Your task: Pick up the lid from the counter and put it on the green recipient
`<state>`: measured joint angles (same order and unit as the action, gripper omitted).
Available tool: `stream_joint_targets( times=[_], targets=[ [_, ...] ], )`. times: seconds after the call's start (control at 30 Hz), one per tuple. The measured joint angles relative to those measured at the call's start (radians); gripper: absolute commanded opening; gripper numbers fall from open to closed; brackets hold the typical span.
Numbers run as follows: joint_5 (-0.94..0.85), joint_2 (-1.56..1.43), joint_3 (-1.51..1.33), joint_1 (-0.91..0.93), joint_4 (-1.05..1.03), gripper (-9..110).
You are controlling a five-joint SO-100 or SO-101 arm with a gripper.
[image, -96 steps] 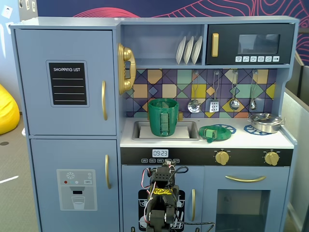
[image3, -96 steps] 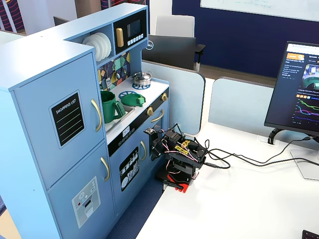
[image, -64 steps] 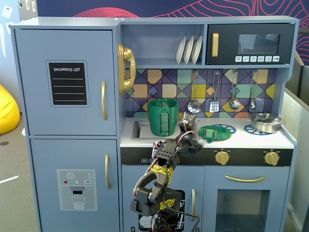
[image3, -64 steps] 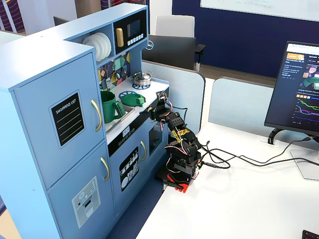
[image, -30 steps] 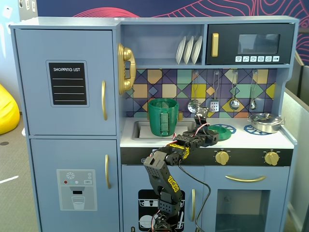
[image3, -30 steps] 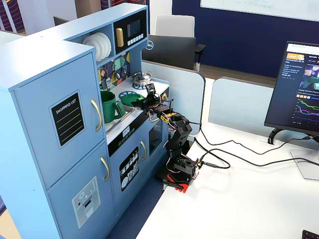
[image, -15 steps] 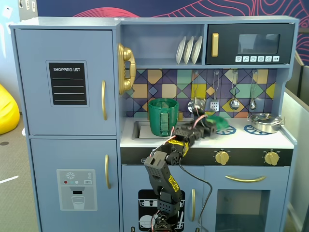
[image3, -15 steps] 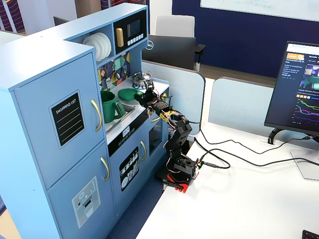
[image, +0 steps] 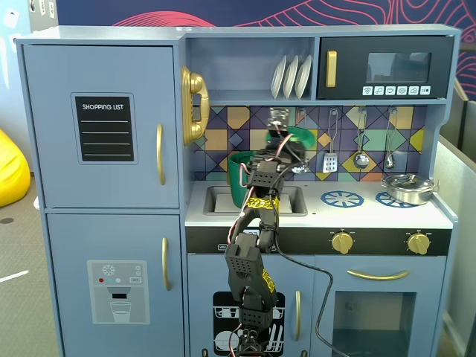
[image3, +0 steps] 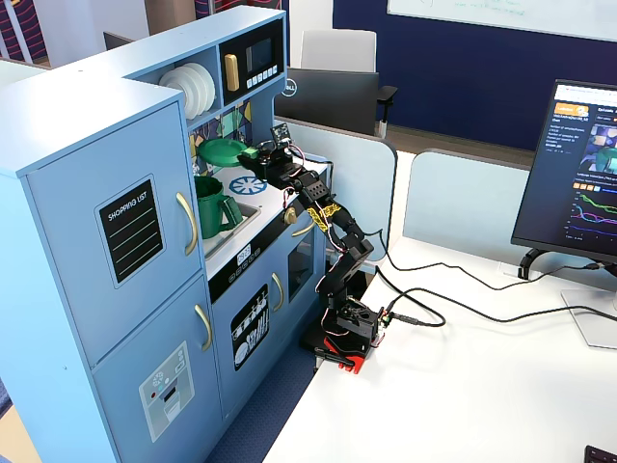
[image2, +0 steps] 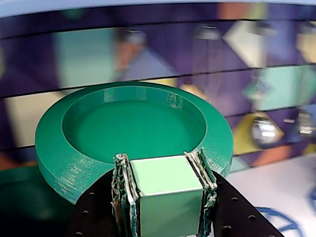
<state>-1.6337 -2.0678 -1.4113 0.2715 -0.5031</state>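
Note:
My gripper [image2: 165,185] is shut on the pale green tab handle [image2: 165,177] of the round green lid [image2: 74,148]. The lid is held in the air, its hollow side facing the wrist camera. In a fixed view the lid [image: 305,135] hangs above the white counter [image: 372,217], up and to the right of the tall dark-green recipient [image: 239,178], which stands at the sink. Another fixed view shows the lid [image3: 220,149] above the recipient [image3: 206,204], with the gripper [image3: 253,154] beside it. The recipient's rim shows dark at the lower left of the wrist view [image2: 24,197].
A silver pot [image: 407,188] sits on the right burner, and a blue burner print [image: 341,198] lies bare. Utensils [image: 361,141] hang on the tiled back wall. A shelf with plates [image: 291,76] and a microwave [image: 387,68] is close overhead.

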Motion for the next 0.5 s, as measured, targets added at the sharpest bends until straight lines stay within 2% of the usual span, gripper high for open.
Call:
stream_joint_targets(
  times=[0.5],
  targets=[
    [-0.072, -0.032, -0.043, -0.206, -0.023, 0]
  ],
)
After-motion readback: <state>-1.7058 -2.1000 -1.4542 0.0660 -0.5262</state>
